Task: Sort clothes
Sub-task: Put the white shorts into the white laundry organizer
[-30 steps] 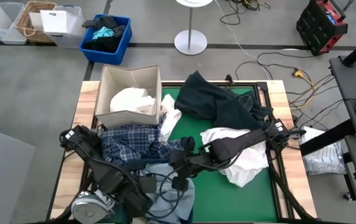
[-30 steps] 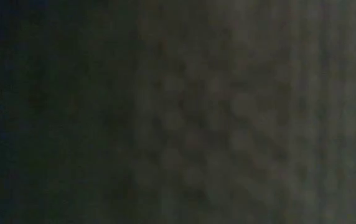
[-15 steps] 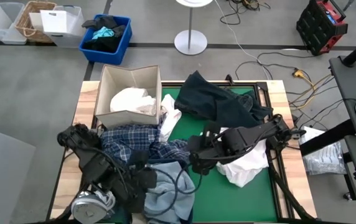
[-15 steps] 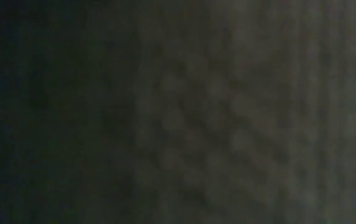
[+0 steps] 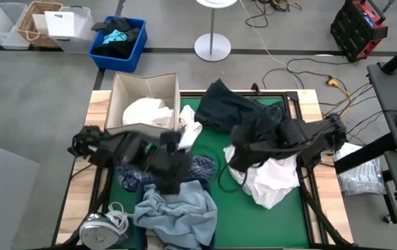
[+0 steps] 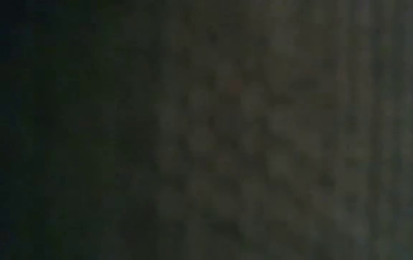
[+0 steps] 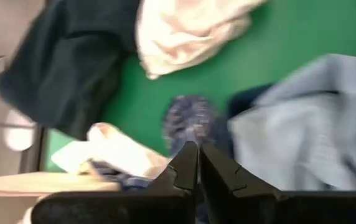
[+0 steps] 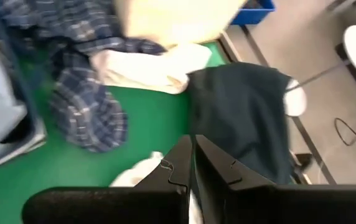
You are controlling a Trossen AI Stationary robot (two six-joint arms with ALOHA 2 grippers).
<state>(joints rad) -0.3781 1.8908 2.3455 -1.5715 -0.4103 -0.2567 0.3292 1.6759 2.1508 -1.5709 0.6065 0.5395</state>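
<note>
Left gripper [image 5: 173,169]: over mat's [image 5: 212,201] left-centre, above plaid shirt [image 5: 200,167]; fingers [image 7: 184,167] pressed together, nothing pinched.
Right gripper [image 5: 234,158]: over mat's centre-right, at edge of white shirt [image 5: 271,182]; fingers [image 8: 179,163] pressed together, no cloth between them.
Denim [image 5: 178,212]: heaped at mat's near edge, just beside plaid shirt.
Navy piece [image 5: 237,111]: on mat's far side.
Second white shirt [image 5: 146,111]: inside box [image 5: 119,90] at far left.
Low view: dark, shows nothing.
</note>
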